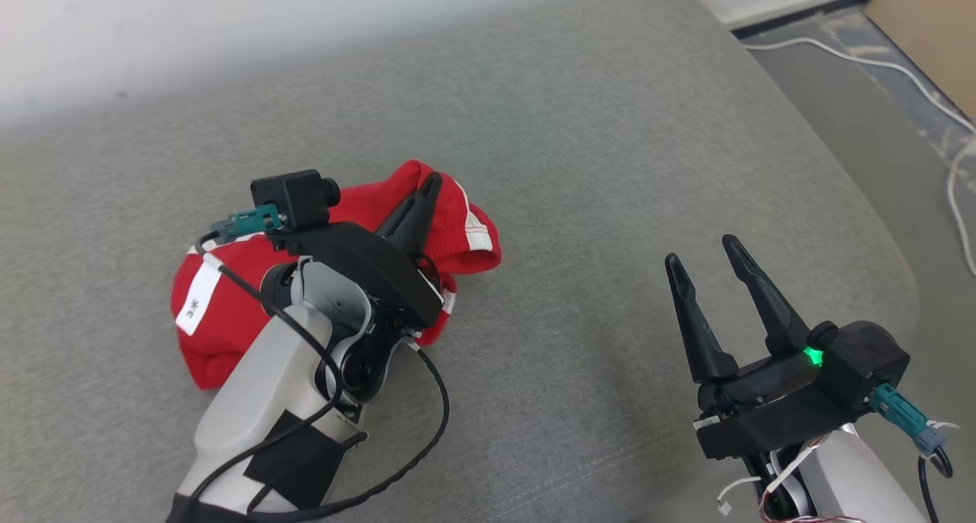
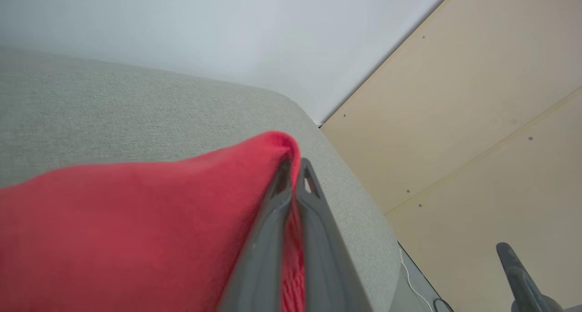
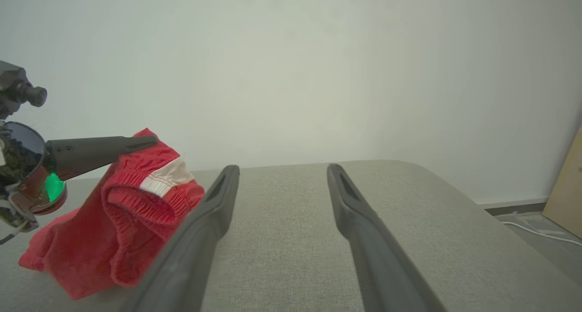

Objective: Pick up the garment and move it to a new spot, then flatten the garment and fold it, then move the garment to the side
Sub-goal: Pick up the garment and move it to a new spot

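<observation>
The red garment (image 1: pixel 217 348) is bunched up on the left part of the grey cushion (image 1: pixel 579 142), with a white label (image 1: pixel 197 300) showing at its left end. A fold on its far side is pinched by the left gripper (image 1: pixel 428 189), jaws squeezed together on the cloth. The right gripper (image 1: pixel 701 252) is held well off to the right, nearer the front edge, jaws spread wide and nothing gripped. A white cable (image 1: pixel 877 62) is seen on the floor, far right.

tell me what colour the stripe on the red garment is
The stripe is white against the red garment; the right wrist view shows it best.
</observation>
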Controlling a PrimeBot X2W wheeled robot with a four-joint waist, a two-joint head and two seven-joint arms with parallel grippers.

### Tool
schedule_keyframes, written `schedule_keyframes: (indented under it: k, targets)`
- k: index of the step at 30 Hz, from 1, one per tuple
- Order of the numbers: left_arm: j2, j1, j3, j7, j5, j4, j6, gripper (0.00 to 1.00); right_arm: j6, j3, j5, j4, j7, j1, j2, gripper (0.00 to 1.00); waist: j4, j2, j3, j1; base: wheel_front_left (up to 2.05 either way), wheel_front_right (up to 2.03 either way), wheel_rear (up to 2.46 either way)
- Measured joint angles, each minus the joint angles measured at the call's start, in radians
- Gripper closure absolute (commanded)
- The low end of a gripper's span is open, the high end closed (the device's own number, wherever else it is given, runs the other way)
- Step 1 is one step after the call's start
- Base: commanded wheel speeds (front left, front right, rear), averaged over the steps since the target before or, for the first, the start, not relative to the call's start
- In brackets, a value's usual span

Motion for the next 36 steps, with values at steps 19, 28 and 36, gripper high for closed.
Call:
schedule_keyframes:
  k: [19, 28, 36]
  targets:
    - [0.000, -0.071, -0.143, -0.117, -0.077, 0.124, -0.029, 0.00, 0.000, -0.044, 0.000, 0.018, 0.000, 0.001, -0.014, 0.00, 0.026, 0.0000, 0.031, 0.0000, 0.00, 0.00, 0.00]
    - [0.015, -0.051, -0.147, -0.188, -0.022, 0.133, -0.038, 0.00, 0.000, -0.047, 0.017, 0.020, 0.000, 0.025, -0.017, 0.00, 0.102, 0.0000, 0.010, 0.0000, 0.00, 0.00, 0.00]
    - [0.085, 0.066, -0.175, -0.260, 0.033, 0.105, -0.038, 0.00, 0.000, 0.001, 0.037, 0.032, 0.000, 0.048, 0.002, 0.00, 0.163, 0.0000, -0.010, 0.0000, 0.00, 0.00, 0.00]
